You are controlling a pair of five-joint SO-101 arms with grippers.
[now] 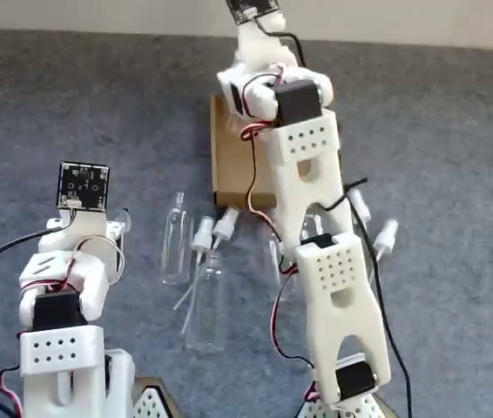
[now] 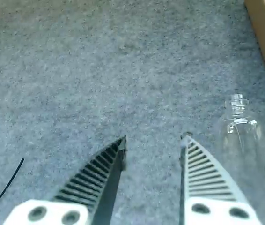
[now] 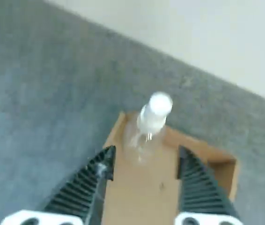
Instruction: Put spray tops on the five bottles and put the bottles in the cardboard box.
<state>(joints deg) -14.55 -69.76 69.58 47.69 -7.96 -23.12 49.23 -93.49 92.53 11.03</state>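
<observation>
One capped bottle (image 3: 147, 126) sits in the far cardboard box (image 3: 217, 161) | right end effector (image 3: 146, 151) open above it, likely to let it rest | left end effector (image 2: 153, 139) open beside uncapped bottle (image 2: 238, 126) on worktop (image 2: 99, 70), probably for grasping

surface: grey carpet-like mat (image 1: 72, 113) — flecked, short pile, spread under everything in the high view | backdrop: pale off-white wall (image 1: 98, 13) — plain, meeting the mat along a straight line at the far side

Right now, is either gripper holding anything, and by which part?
Nothing. The left gripper is open over carpet; the right gripper is open above the box, not touching the bottle inside.
</observation>
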